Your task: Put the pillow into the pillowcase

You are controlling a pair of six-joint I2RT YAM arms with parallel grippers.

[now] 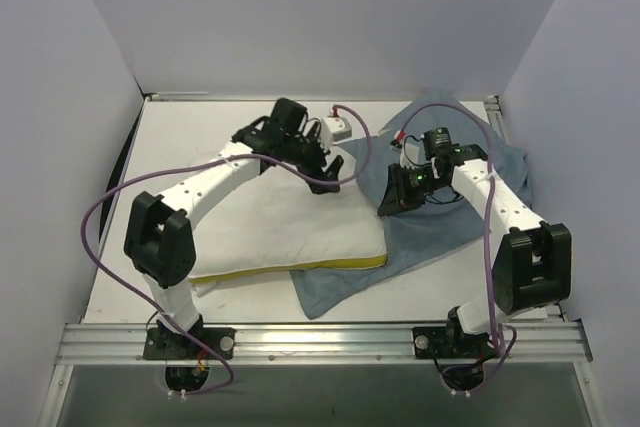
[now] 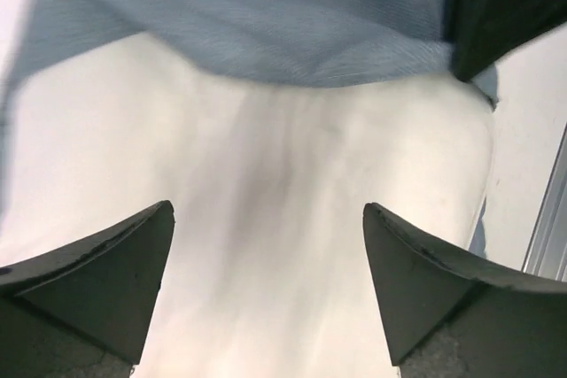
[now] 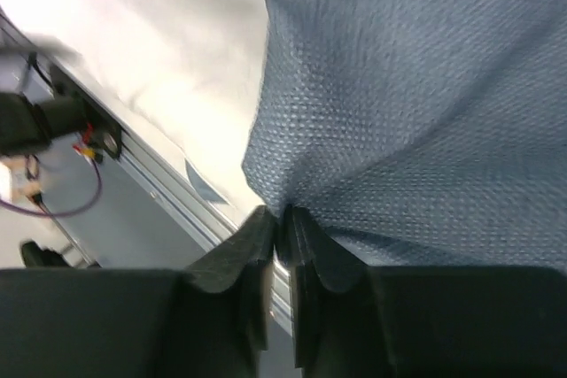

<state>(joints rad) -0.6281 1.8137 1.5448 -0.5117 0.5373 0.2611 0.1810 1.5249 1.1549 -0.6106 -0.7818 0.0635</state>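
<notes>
The white pillow (image 1: 280,222) with a yellow band along its near edge lies flat mid-table. The grey-blue pillowcase (image 1: 440,232) lies to its right, partly under the pillow's right end. My left gripper (image 1: 325,169) is open over the pillow's far right corner. In the left wrist view the open gripper (image 2: 267,208) has the pillow (image 2: 266,157) between its fingers and the pillowcase (image 2: 266,15) just beyond. My right gripper (image 1: 392,197) is shut on the pillowcase's edge beside the pillow. In the right wrist view it (image 3: 282,212) pinches the cloth (image 3: 416,86).
A small white box (image 1: 338,128) on the left gripper is its wrist camera. Purple cables loop off both arms. Grey walls close in the left, back and right. An aluminium rail (image 1: 320,337) runs along the near edge.
</notes>
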